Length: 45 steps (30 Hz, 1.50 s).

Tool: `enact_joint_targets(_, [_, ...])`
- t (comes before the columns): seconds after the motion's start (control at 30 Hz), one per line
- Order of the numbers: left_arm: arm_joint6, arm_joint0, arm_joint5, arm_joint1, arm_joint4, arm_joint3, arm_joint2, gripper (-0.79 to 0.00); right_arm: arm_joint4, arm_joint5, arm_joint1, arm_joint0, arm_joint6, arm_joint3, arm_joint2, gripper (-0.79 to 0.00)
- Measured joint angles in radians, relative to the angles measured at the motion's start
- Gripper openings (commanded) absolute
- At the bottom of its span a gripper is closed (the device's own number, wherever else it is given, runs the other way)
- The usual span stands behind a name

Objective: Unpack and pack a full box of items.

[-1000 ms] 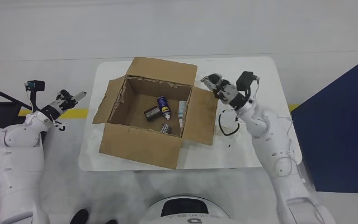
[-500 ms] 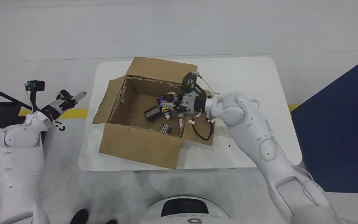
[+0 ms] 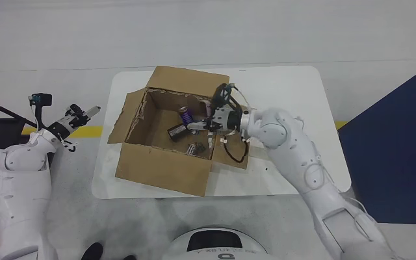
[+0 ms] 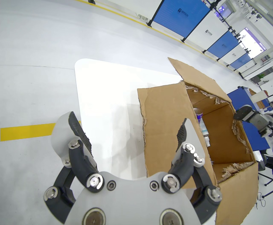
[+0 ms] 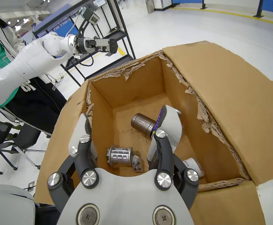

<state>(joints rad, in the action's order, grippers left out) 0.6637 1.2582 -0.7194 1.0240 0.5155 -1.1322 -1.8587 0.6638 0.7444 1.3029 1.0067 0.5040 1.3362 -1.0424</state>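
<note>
Our right gripper (image 5: 124, 125) hangs wide open inside the box (image 5: 224, 89), over a dark can (image 5: 141, 124) on its bottom; we fear a finger may knock it rolling or snag the torn cardboard. Our left gripper (image 4: 128, 119), wide too, hangs off the white table (image 4: 102, 85); pale floor (image 4: 32, 42), blue panels (image 4: 181, 19) beyond.

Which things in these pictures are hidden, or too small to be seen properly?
1. Right wrist view: the blue can is mostly behind a finger of the right gripper; whether they touch is unclear.
2. Right wrist view: the white tube is partly covered by the gripper's body.
3. Left wrist view: the near wall of the cardboard box hides its floor.
4. Top view: the metal part is too small to identify.
</note>
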Motion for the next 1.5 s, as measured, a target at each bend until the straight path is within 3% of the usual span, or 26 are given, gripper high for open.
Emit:
enact_joint_targets(0.17, [-0.018, 0.006, 0.013, -0.002, 0.018, -0.011, -0.004, 0.000, 0.011, 0.072, -0.034, 0.094, -0.123, 0.048, -0.136, 0.000])
enact_joint_targets(0.27, [-0.129, 0.032, 0.047, -0.005, 0.145, -0.016, -0.009, 0.000, 0.004, 0.114, -0.053, 0.140, -0.143, 0.076, -0.214, 0.000])
enact_joint_targets(0.4, [-0.199, 0.026, 0.078, -0.010, 0.248, 0.047, 0.001, 0.000, -0.016, 0.139, -0.071, 0.176, -0.140, 0.100, -0.282, 0.000])
enact_joint_targets(0.73, [-0.336, 0.012, 0.133, -0.017, 0.688, 0.078, 0.156, 0.000, -0.044, 0.147, -0.093, 0.177, -0.108, 0.044, -0.325, 0.000])
enact_joint_targets(0.97, [-0.407, -0.016, 0.058, -0.005, 0.770, 0.086, 0.275, 0.000, -0.065, 0.148, -0.104, 0.161, -0.097, 0.001, -0.344, 0.000])
enact_joint_targets(1.1, [-0.438, -0.041, 0.012, 0.002, 0.718, 0.118, 0.306, 0.000, -0.083, 0.157, -0.111, 0.154, -0.092, -0.021, -0.354, 0.000])
enact_joint_targets(1.23, [-0.443, -0.053, -0.101, 0.000, 0.540, 0.157, 0.271, 0.000, -0.097, 0.163, -0.117, 0.148, -0.086, -0.032, -0.357, 0.000])
enact_joint_targets(1.4, [-0.383, -0.052, -0.280, -0.015, 0.330, 0.194, 0.221, 0.000, -0.107, 0.164, -0.121, 0.140, -0.087, -0.041, -0.350, 0.000])
enact_joint_targets(1.5, [-0.329, -0.029, -0.296, -0.027, 0.202, 0.150, 0.226, 0.000, -0.109, 0.164, -0.123, 0.133, -0.091, -0.053, -0.345, 0.000])
